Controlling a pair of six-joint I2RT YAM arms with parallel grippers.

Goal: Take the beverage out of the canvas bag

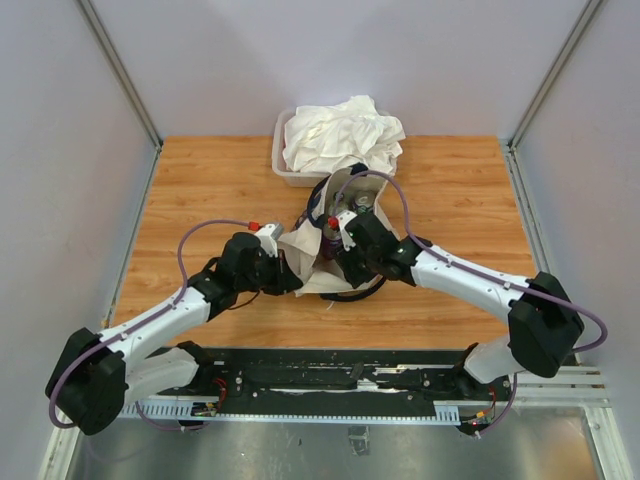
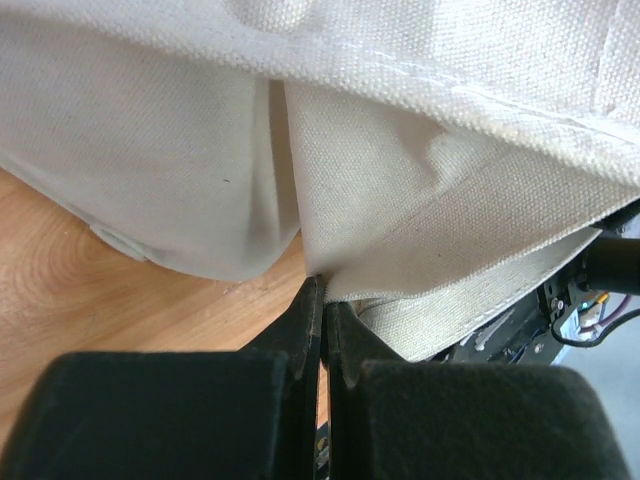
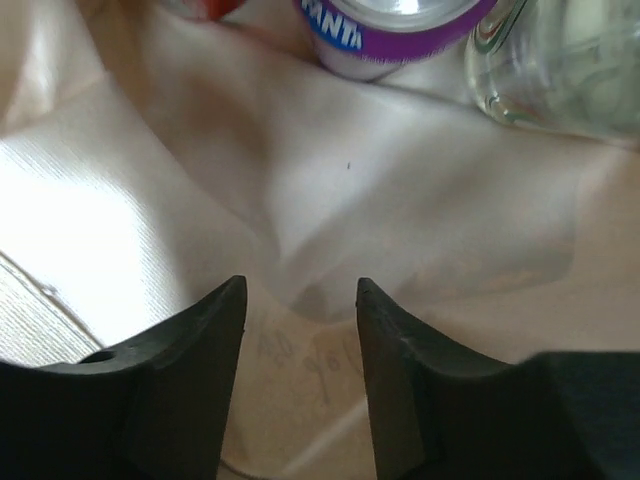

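Note:
The cream canvas bag (image 1: 300, 245) lies at the table's middle with its mouth held apart. My left gripper (image 1: 290, 272) is shut on the bag's edge; in the left wrist view the closed jaws (image 2: 320, 290) pinch a fold of the canvas bag (image 2: 400, 180). My right gripper (image 1: 338, 250) reaches inside the bag. In the right wrist view it (image 3: 300, 290) stands open over the bag's pale lining (image 3: 330, 190), holding nothing. Just beyond its fingertips lie a beverage can with a purple band (image 3: 390, 30) and a clear bottle (image 3: 560, 70). A red item (image 3: 210, 8) peeks in at the top edge.
A clear plastic tub (image 1: 282, 160) heaped with white cloth (image 1: 340, 135) stands right behind the bag. A dark navy strap (image 1: 352, 293) loops on the wood in front of the bag. Grey walls close in the table on three sides.

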